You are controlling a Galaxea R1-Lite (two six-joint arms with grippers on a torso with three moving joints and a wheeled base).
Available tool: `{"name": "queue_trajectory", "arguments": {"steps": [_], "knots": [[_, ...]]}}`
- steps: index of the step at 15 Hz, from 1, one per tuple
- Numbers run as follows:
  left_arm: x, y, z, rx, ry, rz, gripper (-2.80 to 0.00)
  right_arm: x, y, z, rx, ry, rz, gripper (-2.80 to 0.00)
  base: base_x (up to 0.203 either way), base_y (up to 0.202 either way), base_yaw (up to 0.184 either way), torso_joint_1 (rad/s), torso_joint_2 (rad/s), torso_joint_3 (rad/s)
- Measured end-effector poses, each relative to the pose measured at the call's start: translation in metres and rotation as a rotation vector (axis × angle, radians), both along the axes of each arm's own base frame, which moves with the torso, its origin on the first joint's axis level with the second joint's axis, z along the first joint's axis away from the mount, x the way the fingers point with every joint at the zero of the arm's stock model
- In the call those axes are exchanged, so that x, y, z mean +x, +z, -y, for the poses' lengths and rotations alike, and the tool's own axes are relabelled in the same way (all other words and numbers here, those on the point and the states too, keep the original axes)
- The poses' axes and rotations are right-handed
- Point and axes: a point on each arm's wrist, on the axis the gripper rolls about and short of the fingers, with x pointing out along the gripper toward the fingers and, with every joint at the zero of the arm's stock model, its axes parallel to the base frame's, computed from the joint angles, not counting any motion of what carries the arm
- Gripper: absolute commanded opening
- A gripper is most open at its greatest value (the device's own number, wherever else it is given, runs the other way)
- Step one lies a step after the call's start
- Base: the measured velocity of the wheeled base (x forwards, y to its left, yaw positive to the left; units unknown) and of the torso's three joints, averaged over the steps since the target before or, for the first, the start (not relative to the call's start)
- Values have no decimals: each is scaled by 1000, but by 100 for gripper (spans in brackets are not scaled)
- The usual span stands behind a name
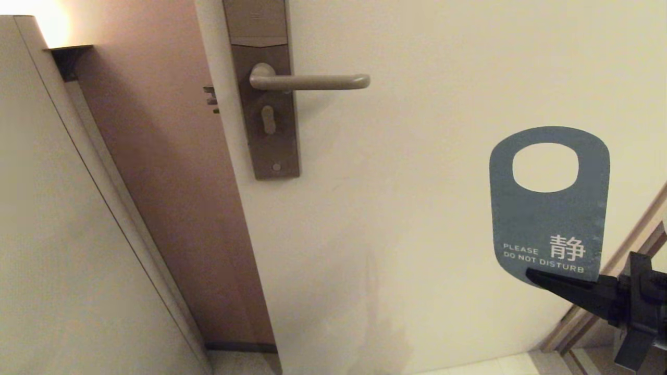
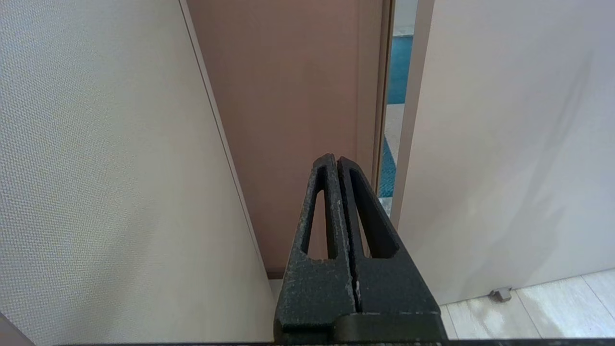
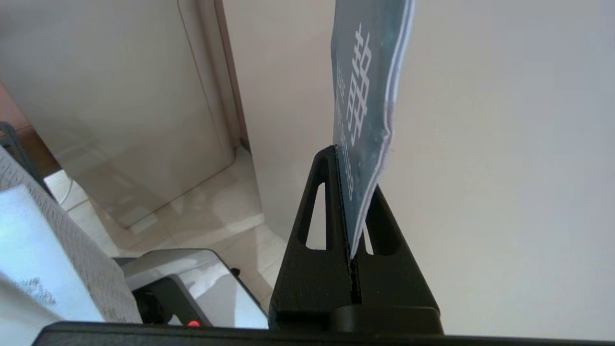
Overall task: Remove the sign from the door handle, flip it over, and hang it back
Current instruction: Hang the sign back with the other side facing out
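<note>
Cream door (image 1: 443,78) stands ajar beside a wall (image 1: 62,234); door handle (image 1: 312,82) bare. Right gripper (image 1: 536,274) pinches the sign (image 1: 550,208), blue side showing. Left gripper (image 2: 337,161) closed, empty.

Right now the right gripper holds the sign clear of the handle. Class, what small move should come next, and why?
Probably carry the sign up and leftward toward the handle's free end. The right gripper pinches its bottom edge, blue side towards the camera, hole uppermost, and the handle is bare.

Both the left gripper (image 2: 338,161) and right gripper (image 3: 348,173) have matte black, wedge-shaped fingers (image 2: 319,216) with long slots and rough, speckled surfaces.
</note>
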Motion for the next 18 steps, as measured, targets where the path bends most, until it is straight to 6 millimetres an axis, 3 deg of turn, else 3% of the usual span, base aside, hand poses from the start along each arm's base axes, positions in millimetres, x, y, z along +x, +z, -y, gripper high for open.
{"name": "queue_trajectory", "arguments": {"steps": [13, 18], "knots": [[0, 0, 0, 0, -1, 0, -280, 59, 37, -12, 26, -58, 32, -280, 0, 0, 0, 0, 0, 0], [0, 0, 0, 0, 0, 0, -280, 80, 64, -16, 89, -64, 65, -280, 0, 0, 0, 0, 0, 0]]}}
